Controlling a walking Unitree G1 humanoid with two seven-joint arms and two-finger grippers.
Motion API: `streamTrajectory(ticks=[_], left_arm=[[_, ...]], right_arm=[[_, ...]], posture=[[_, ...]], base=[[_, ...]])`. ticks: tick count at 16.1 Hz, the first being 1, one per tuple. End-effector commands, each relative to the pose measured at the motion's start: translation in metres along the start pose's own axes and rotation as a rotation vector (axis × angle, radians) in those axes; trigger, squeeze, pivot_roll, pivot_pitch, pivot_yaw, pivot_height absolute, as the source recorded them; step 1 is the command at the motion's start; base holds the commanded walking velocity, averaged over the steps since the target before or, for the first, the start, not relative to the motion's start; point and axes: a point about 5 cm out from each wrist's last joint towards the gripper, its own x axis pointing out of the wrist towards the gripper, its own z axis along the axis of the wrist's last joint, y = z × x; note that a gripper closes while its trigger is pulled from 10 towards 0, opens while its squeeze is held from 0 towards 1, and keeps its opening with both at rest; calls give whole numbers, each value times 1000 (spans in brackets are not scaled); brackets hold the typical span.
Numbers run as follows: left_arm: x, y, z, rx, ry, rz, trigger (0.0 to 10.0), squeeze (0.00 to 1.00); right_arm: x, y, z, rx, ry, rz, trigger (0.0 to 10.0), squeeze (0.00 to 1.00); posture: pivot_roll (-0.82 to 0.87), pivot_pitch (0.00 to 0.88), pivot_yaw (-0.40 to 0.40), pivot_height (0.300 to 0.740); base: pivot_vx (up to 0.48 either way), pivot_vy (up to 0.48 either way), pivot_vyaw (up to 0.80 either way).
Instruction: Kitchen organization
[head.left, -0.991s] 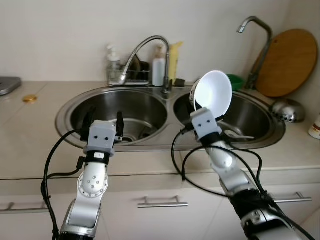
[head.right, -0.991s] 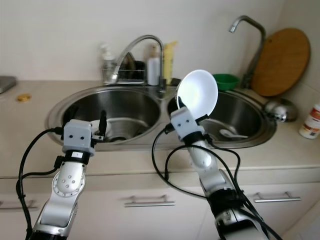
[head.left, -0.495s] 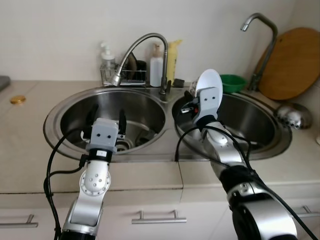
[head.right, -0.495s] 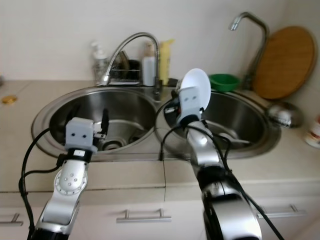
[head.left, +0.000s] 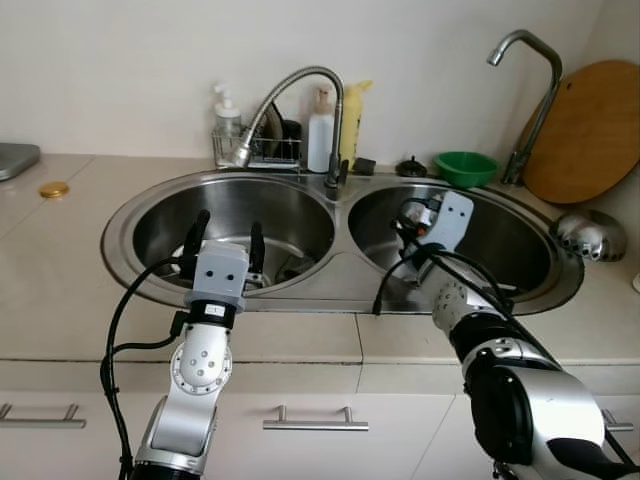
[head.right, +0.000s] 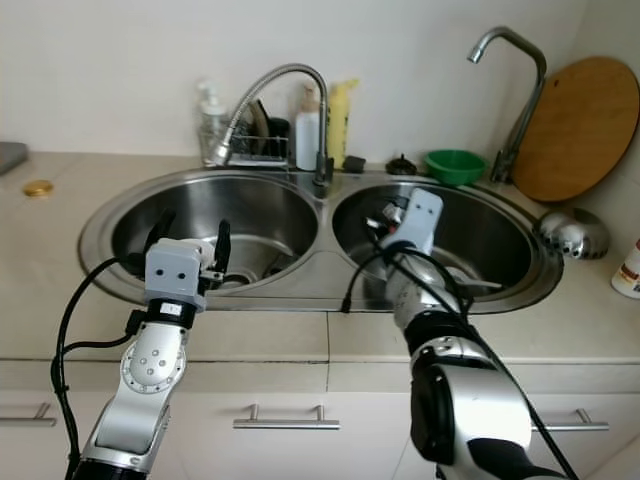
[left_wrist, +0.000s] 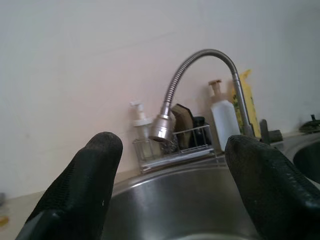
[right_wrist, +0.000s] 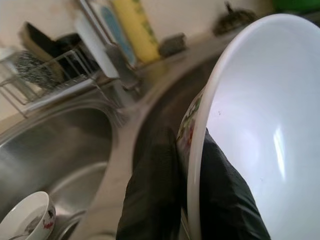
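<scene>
While the right gripper (right_wrist: 190, 200) pinches the rim of a white bowl (right_wrist: 255, 135) over the right basin of the double sink (head.left: 340, 285), the step in hand looks like carrying that bowl across (probably to set it down). Next it must lower and let go gently. Over the left basin, the left gripper (left_wrist: 175, 185) hovers, fingers spread and empty. A small bowl (right_wrist: 27, 217) lies there. The curved tap (head.left: 290, 100) and wire rack (head.left: 262, 152) crowd the back edge.
</scene>
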Motion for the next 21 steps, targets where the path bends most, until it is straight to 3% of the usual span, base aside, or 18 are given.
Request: streamTrajectory(ticks=[1, 2, 3, 5, 12, 13, 15, 19, 20, 21], left_arm=[[0, 1, 2, 7, -5, 7, 10000, 0], [0, 1, 2, 7, -3, 6, 10000, 0], [-1, 0, 1, 5, -1, 2, 10000, 0], [0, -2, 1, 3, 0, -3, 10000, 0], [-1, -4, -1, -2, 7, -19, 10000, 0], [-1, -4, -1, -3, 11, -23, 10000, 0], [-1, -6, -1, -5, 13, -27, 10000, 0], [-2, -6, -2, -7, 16, -26, 10000, 0], [-3, -5, -1, -14, 15, -25, 10000, 0], [-3, -5, -2, -19, 19, -25, 10000, 0]], right_arm=[[1, -7, 5, 38, 20, -46, 10000, 0], [0, -13, 4, 43, 23, -80, 10000, 0], [-2, -24, 5, 48, 20, -146, 10000, 1000], [-5, -37, 4, 64, 16, -224, 10000, 1000], [-8, -44, -4, 20, 35, -254, 10000, 1000], [-8, -41, -8, -173, 87, -223, 10000, 1000], [-8, -38, -12, -416, 117, -184, 10000, 1000], [-7, -34, -1, -281, 18, -152, 10000, 1000], [-5, -25, 11, -97, -45, -106, 10000, 1000], [-4, -15, 28, -55, -147, -60, 10000, 0]], posture=[[96, 0, -58, 740], [95, 0, -58, 740], [91, 0, -55, 740], [90, 0, -53, 740], [86, 0, -45, 740], [80, 0, -43, 740], [77, 0, -43, 740], [77, 0, -44, 740], [77, 0, -44, 740], [77, 0, -43, 740]], base=[[0, 0, 0], [0, 0, 0], [0, 0, 0], [0, 0, 0], [0, 0, 0], [0, 0, 0], [0, 0, 0], [0, 0, 0], [0, 0, 0], [0, 0, 0]])
